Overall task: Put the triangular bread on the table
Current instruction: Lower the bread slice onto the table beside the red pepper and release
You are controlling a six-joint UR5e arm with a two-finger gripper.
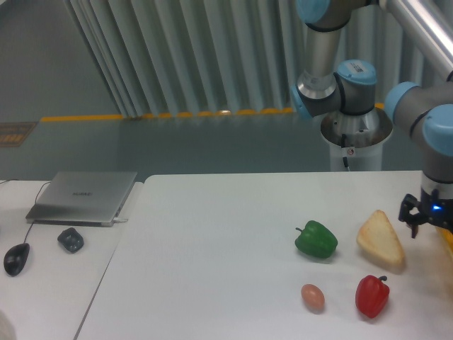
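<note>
The triangular bread (381, 239) is a pale golden wedge lying flat on the white table (212, 255), between the green pepper and the table's right side. My gripper (429, 221) hangs just right of the bread at the frame's right edge, partly cut off. It is apart from the bread, open, with nothing between its fingers.
A green bell pepper (316, 239) sits left of the bread. A red bell pepper (372, 296) and a small pinkish egg-shaped thing (312, 297) lie in front. On the side desk at the left are a laptop (83, 197), a mouse (16, 258) and a small dark object (71, 239).
</note>
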